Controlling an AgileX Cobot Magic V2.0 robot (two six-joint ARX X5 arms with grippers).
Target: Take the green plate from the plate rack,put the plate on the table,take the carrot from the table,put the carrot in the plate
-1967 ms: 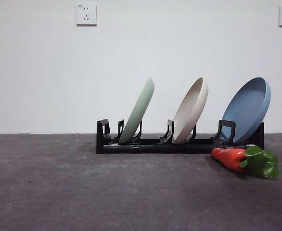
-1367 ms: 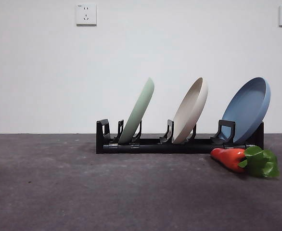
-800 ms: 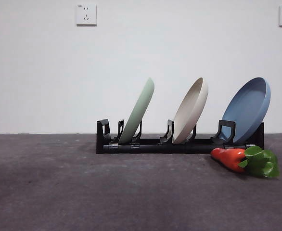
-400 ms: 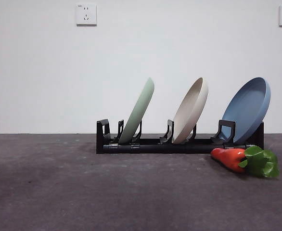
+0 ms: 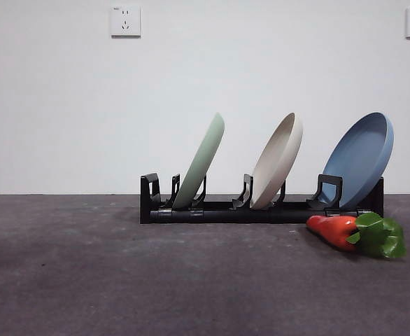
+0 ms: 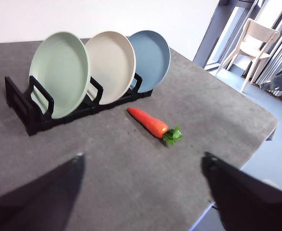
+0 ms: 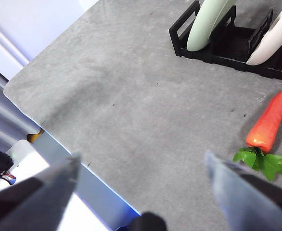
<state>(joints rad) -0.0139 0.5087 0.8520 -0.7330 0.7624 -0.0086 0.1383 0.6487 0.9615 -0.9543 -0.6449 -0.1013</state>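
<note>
1. The left hand (image 6: 141, 166) hangs above the worktop (image 6: 117, 163) with its jaws spread wide and nothing between them.
2. The right hand (image 7: 141, 168) also stands wide and empty, over the worktop's near edge.
3. In the front view neither hand shows.
4. The worktop is dark grey, mottled and matte.
5. The carrot (image 5: 339, 231) lies on it at the lower right of the front view, just before the plate rack (image 5: 261, 208), leaves (image 5: 381, 236) pointing right.
6. The green plate (image 5: 201, 164) leans in the rack's leftmost filled slot; a cream plate (image 5: 278, 162) and a blue plate (image 5: 359, 158) lean in slots to its right.
7. Behind is a white wall with two sockets (image 5: 125, 21).
8. The left wrist view shows a pale chair (image 6: 254, 44) by tall windows.
</note>
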